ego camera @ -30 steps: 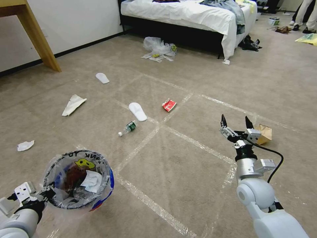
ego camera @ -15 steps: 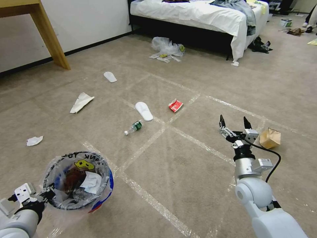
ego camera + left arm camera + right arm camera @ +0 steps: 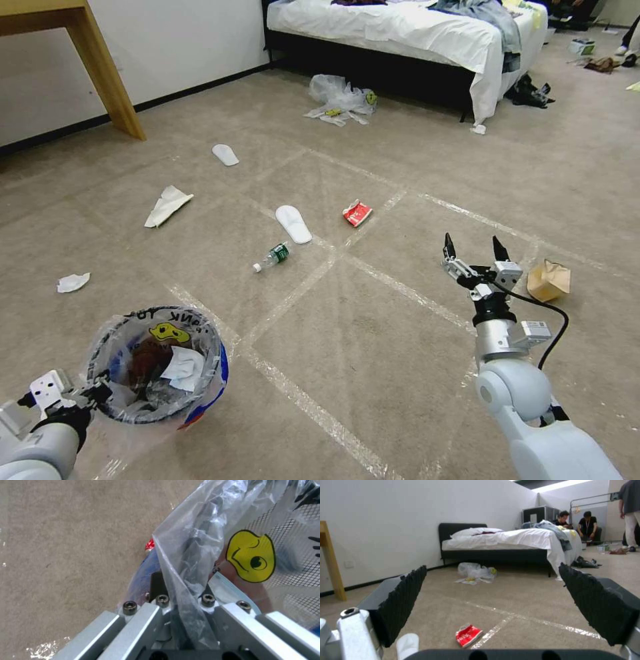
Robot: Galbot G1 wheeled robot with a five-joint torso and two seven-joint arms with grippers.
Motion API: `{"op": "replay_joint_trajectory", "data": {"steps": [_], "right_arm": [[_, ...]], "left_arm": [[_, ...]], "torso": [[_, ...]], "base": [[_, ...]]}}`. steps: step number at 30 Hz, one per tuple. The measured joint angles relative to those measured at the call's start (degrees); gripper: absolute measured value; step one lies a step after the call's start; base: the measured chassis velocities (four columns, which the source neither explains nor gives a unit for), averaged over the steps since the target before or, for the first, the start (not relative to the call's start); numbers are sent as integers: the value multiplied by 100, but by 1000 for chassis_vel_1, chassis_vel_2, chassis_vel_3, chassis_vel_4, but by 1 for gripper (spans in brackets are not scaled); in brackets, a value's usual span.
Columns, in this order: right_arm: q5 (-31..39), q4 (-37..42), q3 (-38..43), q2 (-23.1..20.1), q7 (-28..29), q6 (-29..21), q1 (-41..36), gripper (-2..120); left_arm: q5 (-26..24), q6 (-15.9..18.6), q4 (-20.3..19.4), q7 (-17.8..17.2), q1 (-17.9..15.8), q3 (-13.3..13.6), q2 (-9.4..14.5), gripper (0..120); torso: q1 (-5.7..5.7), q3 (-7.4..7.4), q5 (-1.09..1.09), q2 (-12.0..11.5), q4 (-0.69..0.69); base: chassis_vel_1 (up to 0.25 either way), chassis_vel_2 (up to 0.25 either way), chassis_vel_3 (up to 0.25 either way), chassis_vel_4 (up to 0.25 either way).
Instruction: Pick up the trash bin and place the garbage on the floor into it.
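Holding the trash bin (image 3: pixel 160 367), left gripper (image 3: pixel 93 393) grips its rim

Small round blue bucket with a bit of red and clear printed liner (image 3: pixel 160 363): low on the robot's left, off the carpet, its rim clamped by the left gripper (image 3: pixel 93 393) at its near-left side; crumpled white paper inside.

Right gripper (image 3: pixel 473 250): right of centre, above the beige taped carpet (image 3: pixel 373 347), jaws apart.

Brown paper bag (image 3: pixel 549 281): just right of the right gripper.

Small plastic bottle (image 3: pixel 272 257): centre, before the flat white slipper (image 3: pixel 294 223).

Crushed red wrapper (image 3: pixel 357 213): right of that slipper.

Second white slipper (image 3: pixel 225 155): farther back, left.

Folded white paper (image 3: pixel 167 205): left of centre.

Crumpled white scrap (image 3: pixel 73 282): far left.

Clear plastic bags (image 3: pixel 340 99): before the white-sheeted bed (image 3: pixel 400 30).

Wooden table leg (image 3: pixel 107 73): back left.
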Motion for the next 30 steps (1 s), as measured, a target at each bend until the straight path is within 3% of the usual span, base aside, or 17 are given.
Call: {"op": "replay_joint_trajectory", "data": {"steps": [7, 30], "right_arm": [[-58, 628, 268, -249, 400, -831, -384, 100], [-279, 750, 647, -155, 182, -460, -791, 100]], "left_arm": [[-26, 14, -103, -2, 9, 0, 12, 1], [-2, 23, -232, 28, 22, 30, -30, 1]], "torso": [[0, 0, 0, 0, -1], [0, 0, 0, 0, 0]], "base": [[0, 0, 0, 0], [0, 0, 0, 0]]}}
